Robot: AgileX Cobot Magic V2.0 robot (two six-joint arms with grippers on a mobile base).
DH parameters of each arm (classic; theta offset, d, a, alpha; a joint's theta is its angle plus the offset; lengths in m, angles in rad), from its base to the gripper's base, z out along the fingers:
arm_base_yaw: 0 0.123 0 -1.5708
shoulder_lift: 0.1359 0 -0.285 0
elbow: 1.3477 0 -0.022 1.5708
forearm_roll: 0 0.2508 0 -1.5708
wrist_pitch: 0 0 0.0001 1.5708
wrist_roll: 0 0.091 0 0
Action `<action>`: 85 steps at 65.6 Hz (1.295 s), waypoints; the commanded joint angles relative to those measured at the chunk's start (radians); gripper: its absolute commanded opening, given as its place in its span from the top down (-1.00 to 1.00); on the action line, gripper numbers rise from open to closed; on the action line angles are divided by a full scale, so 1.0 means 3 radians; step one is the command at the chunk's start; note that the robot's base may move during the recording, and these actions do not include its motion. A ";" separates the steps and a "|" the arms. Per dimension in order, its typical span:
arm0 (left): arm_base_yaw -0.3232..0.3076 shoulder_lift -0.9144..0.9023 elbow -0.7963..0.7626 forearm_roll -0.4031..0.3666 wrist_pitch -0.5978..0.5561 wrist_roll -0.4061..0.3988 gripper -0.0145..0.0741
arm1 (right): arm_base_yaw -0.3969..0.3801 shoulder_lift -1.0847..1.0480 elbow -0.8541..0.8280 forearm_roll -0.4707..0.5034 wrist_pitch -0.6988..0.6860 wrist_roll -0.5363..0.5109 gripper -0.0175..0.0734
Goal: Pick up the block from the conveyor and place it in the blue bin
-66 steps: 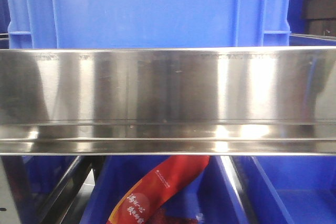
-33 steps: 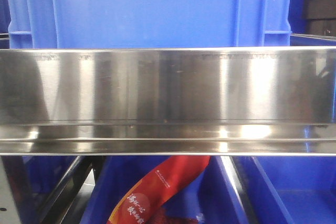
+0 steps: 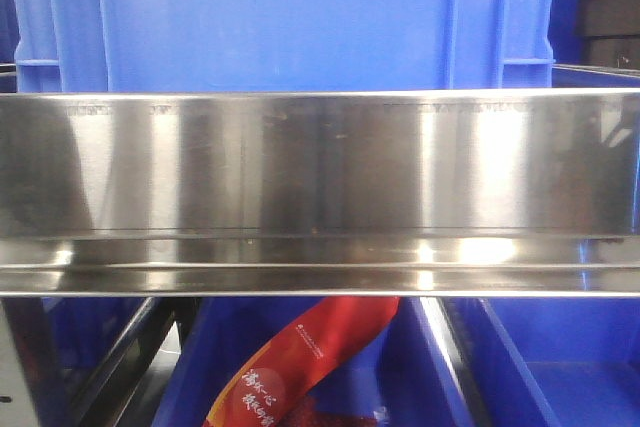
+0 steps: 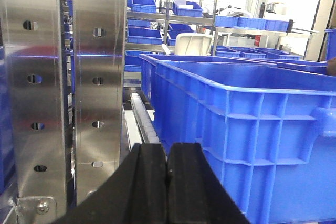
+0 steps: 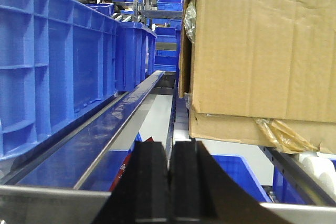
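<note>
No block and no dark grey conveyor belt show in any view. A large blue bin [image 3: 280, 17] stands behind a steel rail [image 3: 320, 167] in the front view. In the left wrist view my left gripper [image 4: 167, 150] is shut and empty, with a big blue bin [image 4: 252, 129] close on its right. In the right wrist view my right gripper [image 5: 169, 148] is shut and empty, above a steel rail [image 5: 121, 124], with a row of blue bins [image 5: 52, 61] on its left.
Perforated steel uprights [image 4: 100, 87] stand left of my left gripper. A cardboard box [image 5: 262, 51] hangs over the right side. Below the rail, lower blue bins [image 3: 560, 367] hold a red packet [image 3: 300, 362]. Shelves of small blue bins [image 4: 147, 35] fill the background.
</note>
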 commanded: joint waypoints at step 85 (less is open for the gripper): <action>0.0402 -0.0618 0.1391 0.0664 -0.0917 -0.0470 0.92 | -0.0020 -0.0009 0.0000 0.0006 -0.0087 0.0017 0.97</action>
